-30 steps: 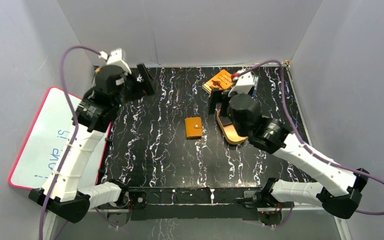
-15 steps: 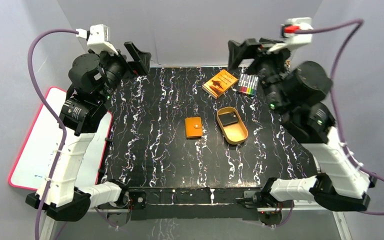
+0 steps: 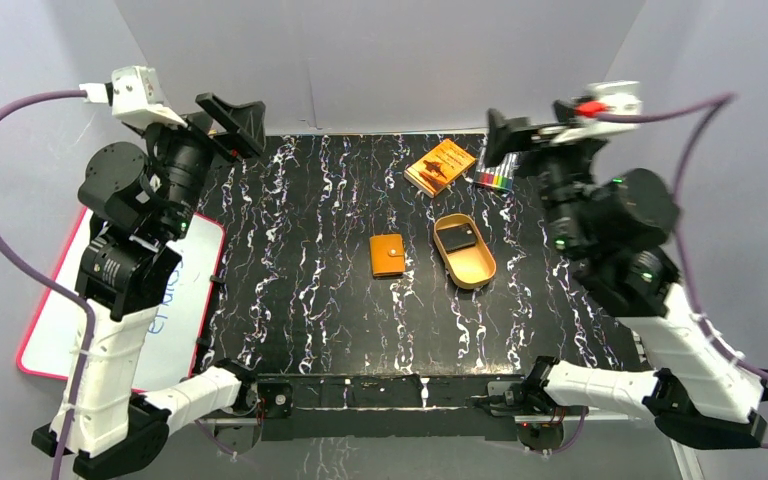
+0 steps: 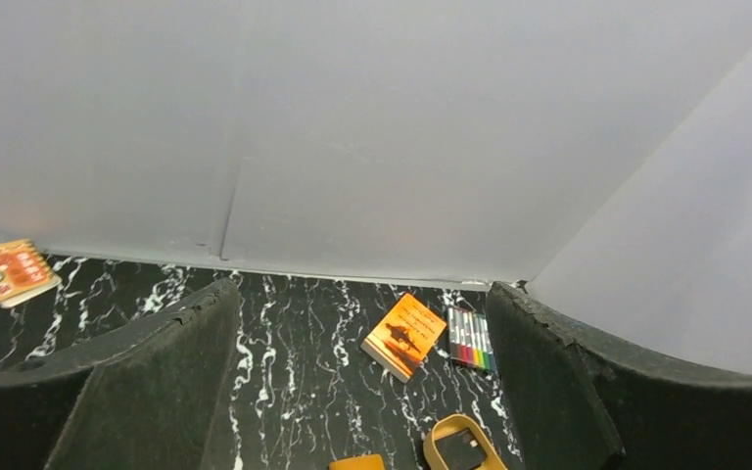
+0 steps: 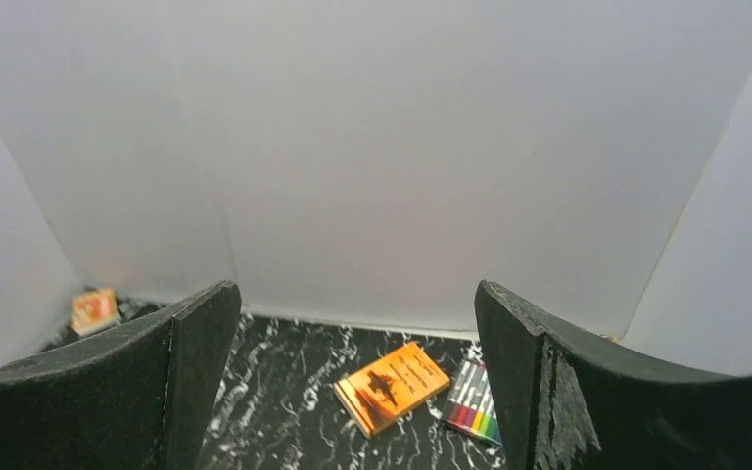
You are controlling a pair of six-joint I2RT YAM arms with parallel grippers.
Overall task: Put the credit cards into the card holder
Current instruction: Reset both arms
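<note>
L gripper [image 4: 360,289] & R gripper [image 5: 354,286]: jaws spread wide, empty. Orange card holder [image 3: 387,254] lies shut on worktop [image 3: 310,290]; inside hidden.

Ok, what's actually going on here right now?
Nothing is being handled. The left gripper and right gripper hang raised over the far side of the table, jaws wide open and empty. The card holder lies closed mid-table beside the gold tray, which holds the black credit cards.
</note>
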